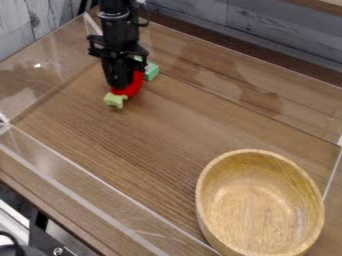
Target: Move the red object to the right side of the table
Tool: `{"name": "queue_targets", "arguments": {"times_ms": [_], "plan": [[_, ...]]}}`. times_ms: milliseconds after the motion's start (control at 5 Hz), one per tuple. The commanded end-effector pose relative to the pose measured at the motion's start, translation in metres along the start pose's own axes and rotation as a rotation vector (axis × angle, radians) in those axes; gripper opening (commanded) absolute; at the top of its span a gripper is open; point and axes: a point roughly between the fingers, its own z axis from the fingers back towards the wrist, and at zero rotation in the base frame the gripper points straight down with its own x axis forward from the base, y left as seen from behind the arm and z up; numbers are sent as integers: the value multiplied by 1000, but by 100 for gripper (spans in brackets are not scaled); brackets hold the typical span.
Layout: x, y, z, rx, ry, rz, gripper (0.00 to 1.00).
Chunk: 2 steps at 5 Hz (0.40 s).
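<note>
pincer [122, 82] clamped on the red object [124, 86] — far left of the table [174, 130].

arm [115, 20]: black, slim | claw [119, 80]: black, boxy bracket

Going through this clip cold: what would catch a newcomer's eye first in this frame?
Most likely the black end effector at upper left, pointing straight down and shut on the red object, whose pale green stub touches the table. A small green block sits just behind it. Next, the big wooden bowl fills the lower right corner, empty.
</note>
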Motion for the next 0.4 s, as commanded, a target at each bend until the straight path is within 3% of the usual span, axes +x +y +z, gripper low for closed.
{"name": "queue_targets", "arguments": {"times_ms": [0,200], "plan": [[8,-1,27,29,-70,-9,0],[8,-4,30,24,-65,-11,0]]}}
